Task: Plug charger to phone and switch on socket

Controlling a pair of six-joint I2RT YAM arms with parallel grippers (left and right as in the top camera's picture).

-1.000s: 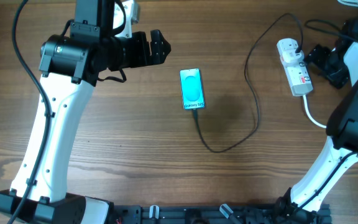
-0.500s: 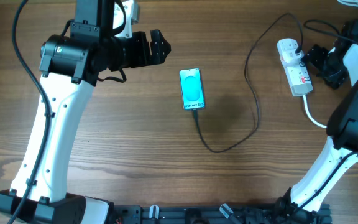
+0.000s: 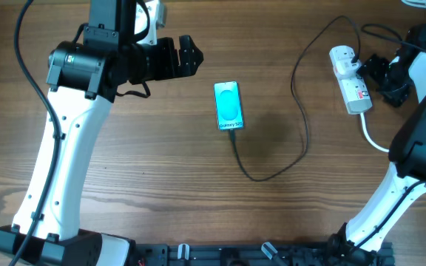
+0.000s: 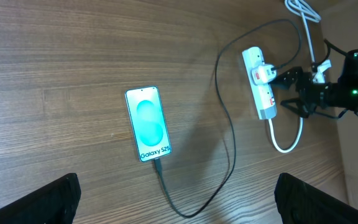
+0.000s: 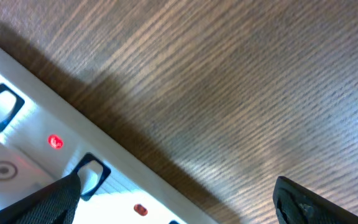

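The thin black charger cable [image 3: 234,148] sits in the flat cyan-lit phone [image 3: 228,106] mid wooden table [image 3: 161,185], so the right gripper [image 3: 374,77], jaws spread wide, hangs beside the white power-strip socket [image 3: 350,87] near the far-right corner, seemingly for its switch, while the left gripper [image 3: 194,58] gapes idle.

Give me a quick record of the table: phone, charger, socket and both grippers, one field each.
phone: lying flat, screen lit
charger: tip at the phone's bottom edge, looks plugged in; cable loops over to the socket
socket: far right, red lights showing
left gripper: open, empty, left of phone
right gripper: open, empty, beside socket
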